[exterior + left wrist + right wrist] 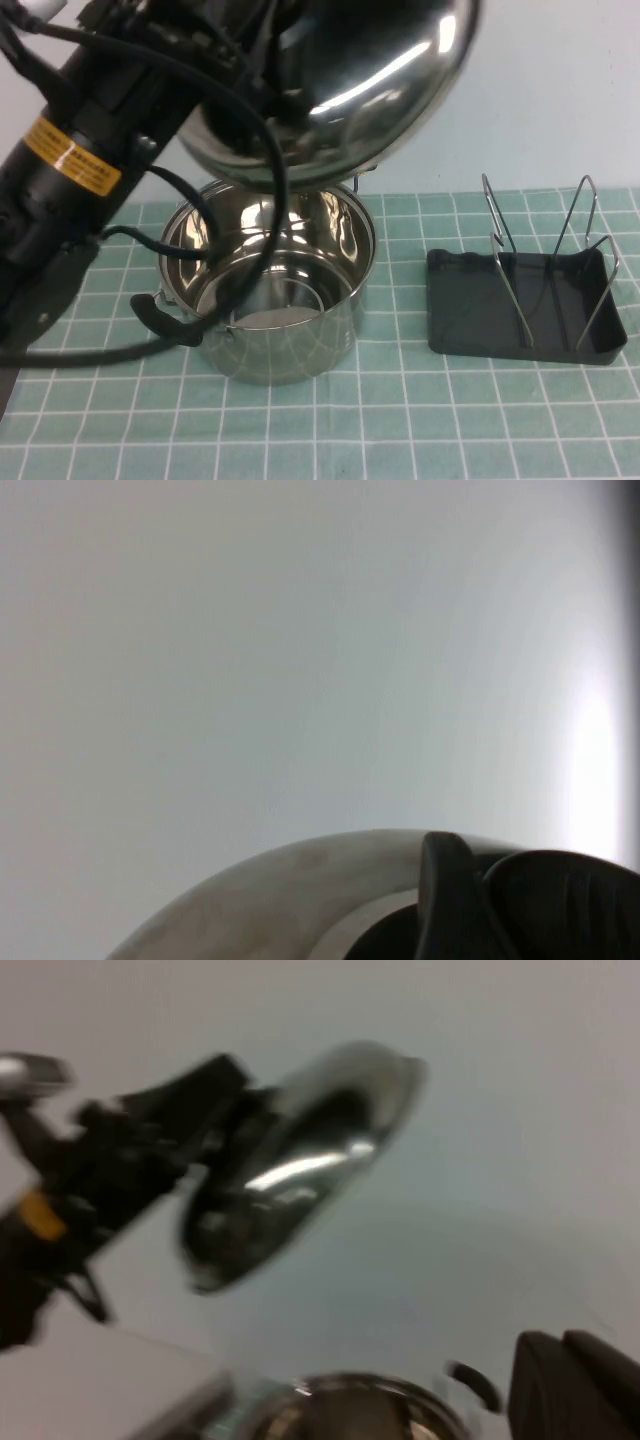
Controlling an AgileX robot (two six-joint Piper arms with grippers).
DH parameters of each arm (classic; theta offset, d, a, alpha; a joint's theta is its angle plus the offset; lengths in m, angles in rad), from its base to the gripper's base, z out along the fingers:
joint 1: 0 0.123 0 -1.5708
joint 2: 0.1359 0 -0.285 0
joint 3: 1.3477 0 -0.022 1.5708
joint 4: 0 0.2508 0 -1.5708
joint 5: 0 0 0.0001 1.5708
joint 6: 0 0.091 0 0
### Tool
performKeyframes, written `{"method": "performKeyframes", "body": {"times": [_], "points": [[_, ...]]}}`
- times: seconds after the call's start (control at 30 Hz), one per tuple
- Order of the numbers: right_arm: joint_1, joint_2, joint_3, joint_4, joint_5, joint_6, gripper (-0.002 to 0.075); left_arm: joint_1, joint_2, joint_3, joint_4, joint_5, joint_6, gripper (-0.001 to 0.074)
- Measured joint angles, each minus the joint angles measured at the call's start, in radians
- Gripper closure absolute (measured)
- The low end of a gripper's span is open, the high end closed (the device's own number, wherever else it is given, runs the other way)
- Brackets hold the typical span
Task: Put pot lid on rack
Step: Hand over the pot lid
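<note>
The pot lid [340, 90] is a shiny steel dome held high and tilted above the open steel pot [265, 290]. My left gripper [480, 900] is shut on the pot lid; its dark fingers [450, 900] press at the lid's centre, and the lid's rim [300, 880] curves beside them. The knob is hidden. In the right wrist view the lid [300, 1160] hangs from the left arm above the pot [340, 1410]. The rack [520, 300], a dark grey tray with wire loops, stands empty right of the pot. My right gripper [565, 1390] is shut and empty, away from the lid, outside the high view.
The left arm [80, 170] and its black cables cross the left side, over the pot's black handle [165, 320]. A green checked cloth [400, 400] covers the table. A plain pale wall stands behind.
</note>
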Motion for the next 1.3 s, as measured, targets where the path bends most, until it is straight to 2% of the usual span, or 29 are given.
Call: {"method": "performKeyframes", "body": {"times": [0.07, 0.13, 0.23, 0.3, 0.33, 0.4, 0.53, 0.6, 0.67, 0.83, 1.03, 1.2, 1.3], "points": [[0.002, 0.035, -0.004, 0.246, 0.073, -0.178, 0.0727, -0.055, -0.004, -0.017, -0.011, -0.007, -0.006, 0.0411], [0.002, 0.064, -0.004, 0.429, 0.113, -0.275, 0.0727, -0.114, -0.004, -0.032, -0.05, -0.009, -0.006, 0.0411], [0.002, 0.104, -0.006, 0.566, 0.15, -0.331, 0.0722, -0.209, -0.004, -0.057, -0.132, -0.006, 0.004, 0.0411], [0.002, 0.131, -0.006, 0.609, 0.186, -0.339, 0.0685, -0.263, -0.002, -0.071, -0.169, -0.006, 0.021, 0.0411], [0.002, 0.145, -0.006, 0.625, 0.206, -0.339, 0.0652, -0.281, -0.002, -0.077, -0.183, -0.006, 0.023, 0.0411], [0.002, 0.169, -0.006, 0.645, 0.253, -0.331, 0.0528, -0.322, -0.002, -0.09, -0.209, -0.008, 0.038, 0.0411], [0.002, 0.211, -0.006, 0.658, 0.287, -0.327, 0.0224, -0.366, -0.002, -0.1, -0.225, -0.01, 0.066, 0.0411], [0.002, 0.229, -0.006, 0.66, 0.292, -0.338, 0.0153, -0.382, -0.002, -0.1, -0.229, -0.01, 0.071, 0.0411], [0.002, 0.248, -0.014, 0.66, 0.294, -0.358, 0.0129, -0.396, -0.002, -0.1, -0.229, -0.01, 0.071, 0.0411], [0.002, 0.299, -0.057, 0.664, 0.298, -0.374, 0.0172, -0.427, -0.002, -0.1, -0.229, -0.01, 0.073, 0.0411], [0.002, 0.38, -0.127, 0.666, 0.337, -0.374, 0.0292, -0.437, 0.007, -0.1, -0.182, -0.01, 0.073, 0.0411], [0.002, 0.446, -0.192, 0.666, 0.393, -0.372, 0.0424, -0.437, 0.024, -0.1, -0.124, -0.012, 0.073, 0.0411], [0.002, 0.466, -0.206, 0.666, 0.41, -0.37, 0.0569, -0.437, 0.025, -0.1, -0.119, -0.008, 0.073, 0.0411]]}}
